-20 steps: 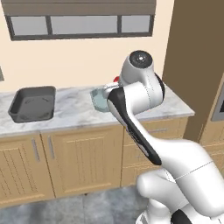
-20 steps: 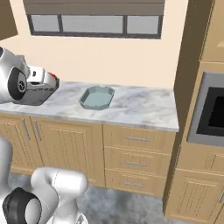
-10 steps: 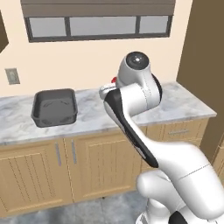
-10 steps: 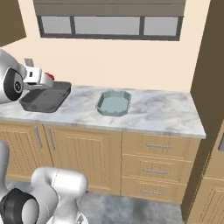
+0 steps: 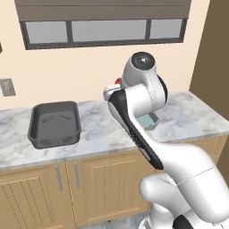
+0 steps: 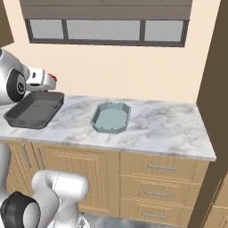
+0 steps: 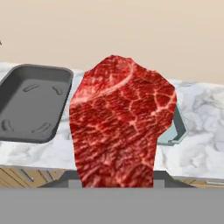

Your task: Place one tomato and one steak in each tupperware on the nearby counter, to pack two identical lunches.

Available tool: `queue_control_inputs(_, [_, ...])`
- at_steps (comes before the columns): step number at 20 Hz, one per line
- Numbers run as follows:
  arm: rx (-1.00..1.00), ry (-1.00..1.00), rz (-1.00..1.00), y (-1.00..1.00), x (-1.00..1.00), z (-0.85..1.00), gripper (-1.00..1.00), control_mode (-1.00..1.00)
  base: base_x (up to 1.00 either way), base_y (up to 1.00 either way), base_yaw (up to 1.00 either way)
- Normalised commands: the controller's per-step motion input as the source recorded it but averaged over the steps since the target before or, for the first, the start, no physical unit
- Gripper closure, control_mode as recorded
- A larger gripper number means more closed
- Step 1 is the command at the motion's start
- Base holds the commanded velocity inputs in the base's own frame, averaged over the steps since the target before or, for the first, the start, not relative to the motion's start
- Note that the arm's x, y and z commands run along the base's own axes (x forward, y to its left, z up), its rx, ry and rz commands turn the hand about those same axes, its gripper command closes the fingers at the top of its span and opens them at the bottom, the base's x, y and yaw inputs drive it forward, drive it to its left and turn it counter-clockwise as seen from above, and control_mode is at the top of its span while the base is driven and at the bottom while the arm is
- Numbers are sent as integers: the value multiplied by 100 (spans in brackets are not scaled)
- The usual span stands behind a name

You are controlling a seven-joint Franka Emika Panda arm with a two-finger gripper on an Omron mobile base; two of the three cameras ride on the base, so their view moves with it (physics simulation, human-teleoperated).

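**Steak in the claw, two empty boxes ahead**

The steak (image 7: 120,124), a deep red marbled slab, hangs upright in front of the hand camera, its long axis running away from the fingers, its lower edge down between them. The gripper's fingers stand wide apart, with the steak's width between them, holding the thin slab by one end; in the right base view a bit of red shows at the tip of the hand, raised above the counter (image 6: 164,129) and not touching it.

Behind the meat, the dark grey tupperware (image 7: 28,105) lies ahead and to the left in the hand view, and the pale teal tupperware (image 7: 175,131) peeks out from behind the steak's right edge. Both boxes look empty. In the right base view the hand looks to be over the far end of the grey box (image 6: 33,109) but is still short of both boxes, while the teal box (image 6: 111,118) sits well apart, farther along the marble. The left base view shows the grey box (image 5: 54,123) to one side of the arm and a corner of the teal one (image 5: 150,121) behind it.

The teal box is the nearer target, I judge: the hand needs a short carry over its rim, then a lowering before release. No tomato is visible here.
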Motion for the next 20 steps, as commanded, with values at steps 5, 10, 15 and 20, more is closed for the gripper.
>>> queue_control_inputs(5, [0, 0, 0, 0, 0, 0, 100, 100, 64, -24, 0])
queue_control_inputs(10, [0, 0, 0, 0, 0, 0, 100, 100, 55, -32, 0])
queue_control_inputs(15, [0, 0, 0, -8, 0, -3, 100, -100, 15, -27, 0])
queue_control_inputs(20, [0, 0, -1, -47, 5, -26, 100, -100, 0, 0, 0])
